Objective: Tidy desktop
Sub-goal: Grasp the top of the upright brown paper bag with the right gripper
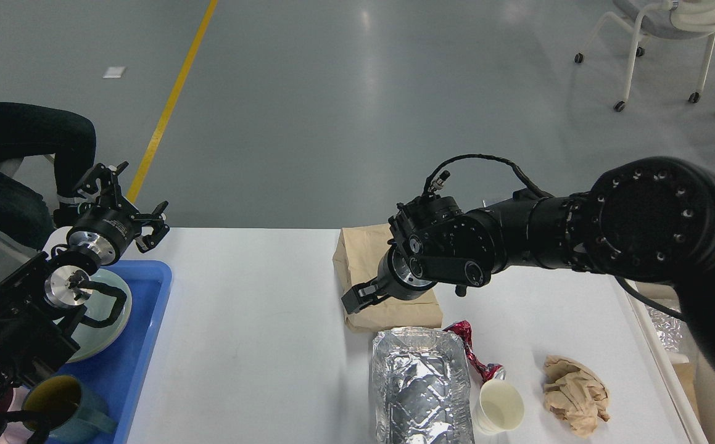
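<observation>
Crinkled foil tray (420, 385), flat paper bag (366, 262)

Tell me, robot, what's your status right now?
Left gripper open, empty, raised over blue tray. Right gripper over brown paper bag, grip unclear. Desktop uncleared: foil, cup, crumpled paper.

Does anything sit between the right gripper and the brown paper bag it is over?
Nothing visible does. The right gripper is directly over the brown paper bag at its near-left edge. The foil tray and the red wrapper lie nearer on the desktop, outside that approach. Contact with the bag cannot be told.
</observation>
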You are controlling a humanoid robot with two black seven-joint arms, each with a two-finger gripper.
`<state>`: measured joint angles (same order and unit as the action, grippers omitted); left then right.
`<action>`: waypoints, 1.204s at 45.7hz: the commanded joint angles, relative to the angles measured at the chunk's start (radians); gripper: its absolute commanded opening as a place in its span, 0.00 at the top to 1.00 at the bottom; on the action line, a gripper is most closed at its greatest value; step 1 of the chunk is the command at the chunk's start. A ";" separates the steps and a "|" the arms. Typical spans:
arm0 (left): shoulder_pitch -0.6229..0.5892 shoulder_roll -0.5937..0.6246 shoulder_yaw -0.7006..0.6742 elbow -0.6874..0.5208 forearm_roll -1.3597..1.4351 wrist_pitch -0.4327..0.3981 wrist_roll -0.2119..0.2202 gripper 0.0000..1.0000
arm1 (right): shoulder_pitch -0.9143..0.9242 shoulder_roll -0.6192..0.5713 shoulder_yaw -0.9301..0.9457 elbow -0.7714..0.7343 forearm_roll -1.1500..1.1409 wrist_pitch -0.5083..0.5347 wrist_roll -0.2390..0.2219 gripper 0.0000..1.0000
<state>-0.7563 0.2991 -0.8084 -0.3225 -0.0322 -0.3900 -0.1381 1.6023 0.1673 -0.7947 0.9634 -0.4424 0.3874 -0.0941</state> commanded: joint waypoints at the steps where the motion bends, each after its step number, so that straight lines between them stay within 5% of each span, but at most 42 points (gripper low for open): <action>1: -0.002 0.000 0.000 0.000 0.000 -0.001 0.000 0.03 | -0.002 0.000 0.038 0.015 -0.016 -0.009 -0.001 0.00; 23: 0.000 -0.002 0.003 -0.001 0.000 -0.001 0.000 0.03 | -0.108 0.027 0.041 -0.020 -0.093 -0.223 -0.009 0.00; 38: 0.000 -0.003 -0.002 0.000 0.000 -0.003 -0.002 0.03 | -0.162 0.037 0.038 -0.034 -0.160 -0.274 -0.012 0.00; 47: 0.000 -0.003 -0.002 0.000 0.000 -0.003 -0.002 0.03 | -0.222 0.035 -0.015 -0.115 -0.177 -0.286 -0.076 0.00; 55: 0.000 -0.003 -0.002 0.000 0.000 -0.003 -0.002 0.03 | -0.260 0.035 -0.024 -0.138 -0.174 -0.286 -0.087 0.00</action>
<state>-0.7564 0.2960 -0.8099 -0.3220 -0.0322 -0.3928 -0.1397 1.3683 0.2030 -0.8139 0.8414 -0.6195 0.1012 -0.1753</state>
